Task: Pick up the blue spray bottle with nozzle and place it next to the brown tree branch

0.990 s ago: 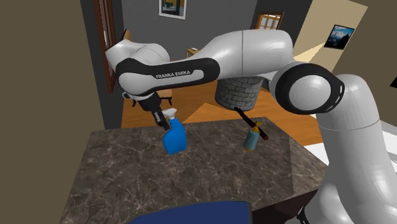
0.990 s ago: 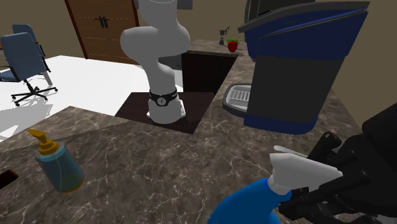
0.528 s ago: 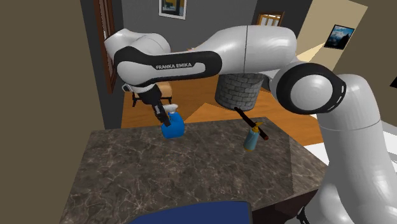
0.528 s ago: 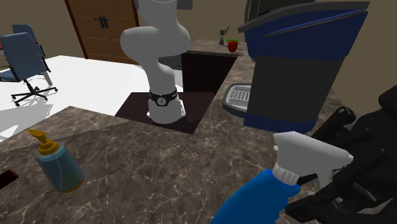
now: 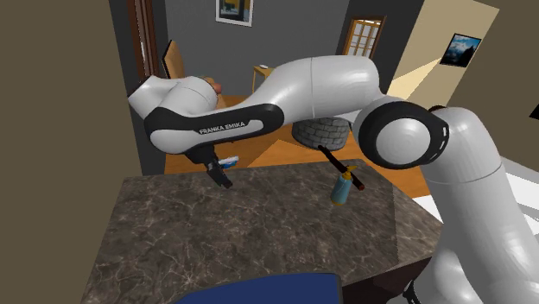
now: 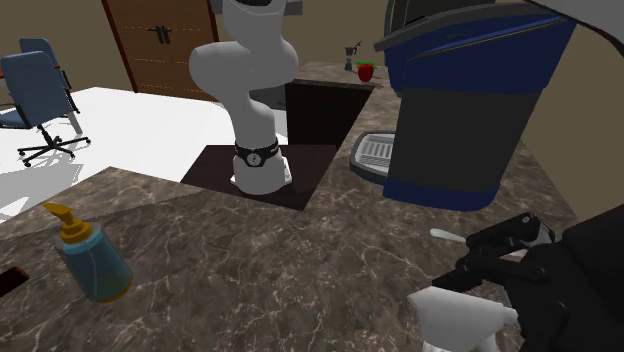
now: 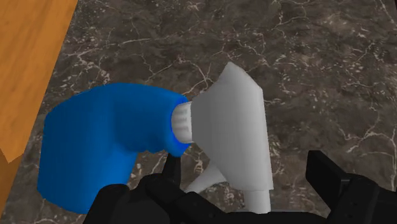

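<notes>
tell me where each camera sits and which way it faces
Shoulder view: beside and behind the white arm, which reaches up-left, looking down over the marbled counter.
Second exterior view: across the counter, facing the arm's base; the gripper shows lower right.
Wrist view: on the hand, looking along the gripper at the blue spray bottle.
Shared: the first two both show the pump bottle.

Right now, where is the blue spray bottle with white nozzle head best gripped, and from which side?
Probably the narrow ribbed neck of the blue spray bottle, from above: it lies sideways over the marbled counter, and the body and flared white head either side would stop slipping.
</notes>
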### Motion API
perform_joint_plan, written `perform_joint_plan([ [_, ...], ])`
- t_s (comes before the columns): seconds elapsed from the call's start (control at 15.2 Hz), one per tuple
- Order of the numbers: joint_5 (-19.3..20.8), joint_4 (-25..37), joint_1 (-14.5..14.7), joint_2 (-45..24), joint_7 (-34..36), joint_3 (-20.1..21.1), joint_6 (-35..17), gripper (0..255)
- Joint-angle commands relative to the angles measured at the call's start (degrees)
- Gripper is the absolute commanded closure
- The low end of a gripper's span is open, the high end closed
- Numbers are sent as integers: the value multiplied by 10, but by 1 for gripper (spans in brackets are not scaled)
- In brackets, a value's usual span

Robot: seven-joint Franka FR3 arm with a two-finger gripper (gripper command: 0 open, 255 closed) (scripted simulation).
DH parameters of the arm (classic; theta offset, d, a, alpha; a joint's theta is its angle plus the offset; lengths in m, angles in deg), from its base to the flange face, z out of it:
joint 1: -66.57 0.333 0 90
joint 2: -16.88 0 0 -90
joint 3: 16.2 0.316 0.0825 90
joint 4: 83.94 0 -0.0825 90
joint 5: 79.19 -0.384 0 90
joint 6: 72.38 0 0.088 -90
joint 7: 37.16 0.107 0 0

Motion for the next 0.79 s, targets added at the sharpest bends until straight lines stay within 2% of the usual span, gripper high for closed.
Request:
perform_joint_plan([
  [0.0, 1, -27, -7, 8, 3, 0, -19, 0],
  [0.13, 1, -60, -15, 18, 8, 0, -41, 0],
  [0.66, 1, -60, -15, 18, 8, 0, -41, 0],
  [0.73, 1, -60, -15, 18, 8, 0, -41, 255],
])
